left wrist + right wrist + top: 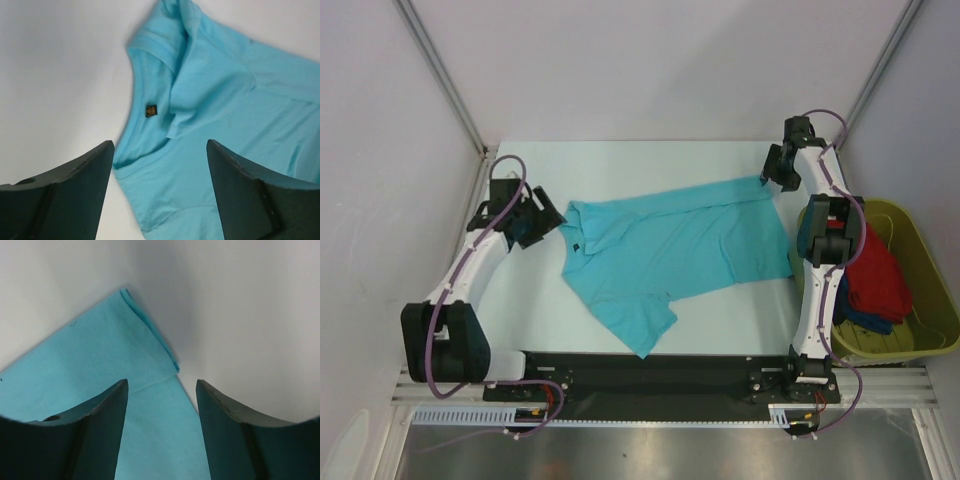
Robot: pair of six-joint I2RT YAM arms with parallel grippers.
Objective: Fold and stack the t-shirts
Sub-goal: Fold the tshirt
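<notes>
Turquoise t-shirt (670, 250), one, lies flat; shirts (880, 275) in tub (932, 300) partly hidden, I cannot count. Left gripper (160, 145) and right gripper (162, 382) gape empty.

A white table (650, 165) fills the middle of the top view. At 3 o'clock, just beside its edge, stands an olive-green plastic tub (930, 275). At 6 o'clock a black rail (650, 372) runs along the near edge of the table, and below it lies a grey metal sheet (650, 455). A metal post (440, 72) rises at 11 o'clock and a second post (887, 62) at 1 o'clock. A white wall (650, 60) closes the far side at 12 o'clock.
</notes>
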